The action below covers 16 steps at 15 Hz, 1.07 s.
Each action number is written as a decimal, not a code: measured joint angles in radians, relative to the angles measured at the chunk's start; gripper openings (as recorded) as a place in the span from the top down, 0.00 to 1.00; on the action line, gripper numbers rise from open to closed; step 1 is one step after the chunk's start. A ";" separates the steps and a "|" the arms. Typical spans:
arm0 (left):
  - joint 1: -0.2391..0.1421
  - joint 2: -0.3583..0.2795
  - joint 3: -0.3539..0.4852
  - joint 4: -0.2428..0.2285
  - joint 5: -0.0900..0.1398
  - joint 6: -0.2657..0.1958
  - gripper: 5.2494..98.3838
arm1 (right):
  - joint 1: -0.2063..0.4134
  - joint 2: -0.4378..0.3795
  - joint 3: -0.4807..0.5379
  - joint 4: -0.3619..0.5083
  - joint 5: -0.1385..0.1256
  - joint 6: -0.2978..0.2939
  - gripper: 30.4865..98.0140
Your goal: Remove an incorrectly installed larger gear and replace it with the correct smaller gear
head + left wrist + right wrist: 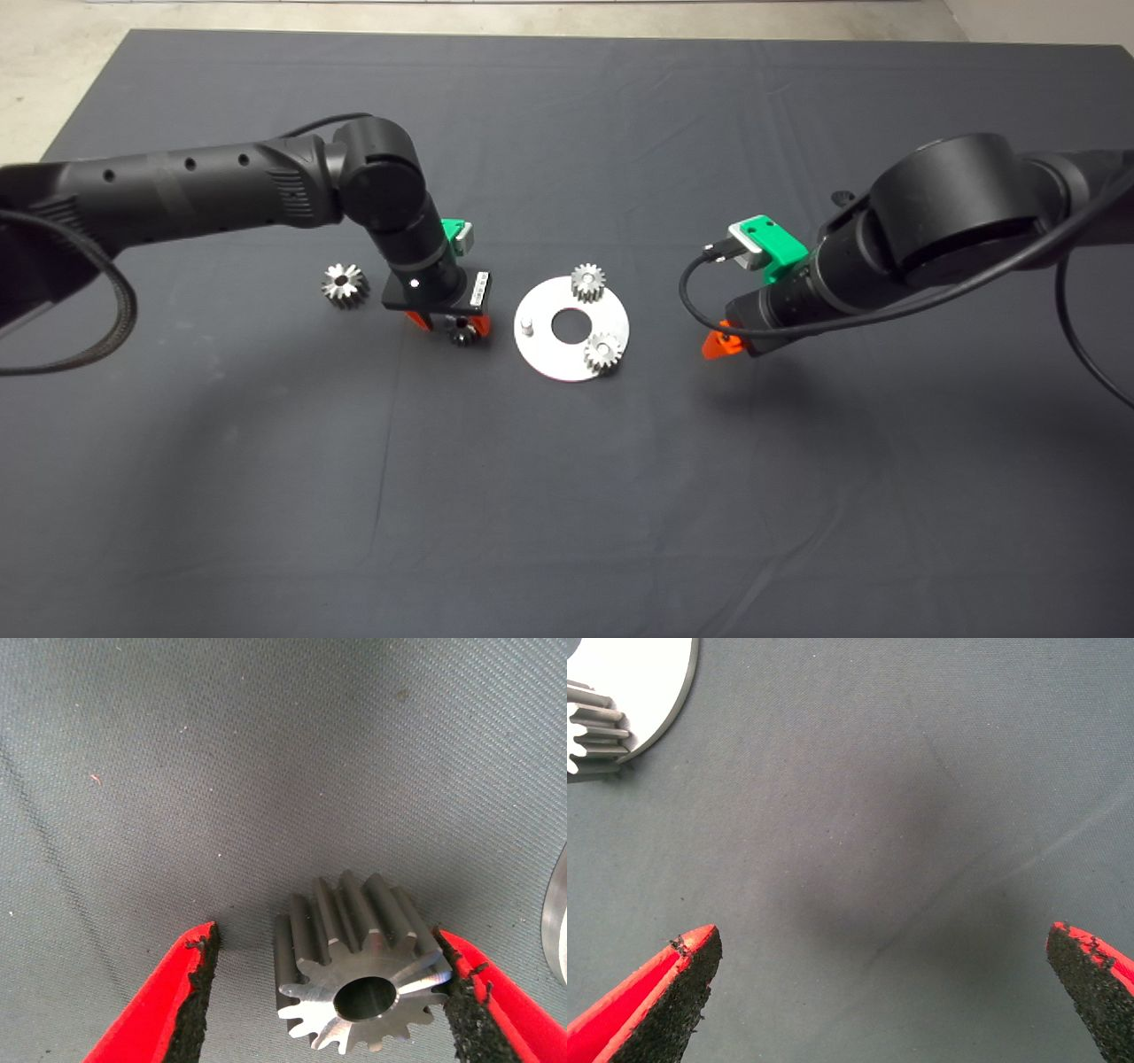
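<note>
The larger gear (344, 284), with a star-like face, lies alone on the mat left of my left arm. A smaller gear (359, 970) lies on the mat between the fingers of my left gripper (325, 930). The gripper is open; one pad touches the gear's teeth and the other stands apart from it. In the head view this gripper (461, 335) points down just left of the silver round plate (554, 354). The plate carries two small gears (586, 282) (604, 351) and one bare peg (526, 323). My right gripper (722, 342) hovers open and empty right of the plate.
The plate's rim (651, 682) and one mounted gear (594, 726) show in the right wrist view, beyond the open right gripper (881, 992). The plate's edge (558, 921) also shows in the left wrist view. Dark mat surrounds everything; pale floor lies beyond its far edge.
</note>
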 measured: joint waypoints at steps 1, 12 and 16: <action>0.000 0.000 0.000 0.000 0.000 0.000 0.44 | 0.000 0.000 0.000 0.000 0.000 0.000 0.02; -0.002 0.028 -0.004 0.001 0.006 0.000 0.61 | 0.000 0.003 -0.006 0.000 0.000 0.000 0.02; -0.002 0.027 -0.004 0.000 0.005 0.000 0.61 | 0.000 0.006 -0.008 0.000 0.000 0.000 0.02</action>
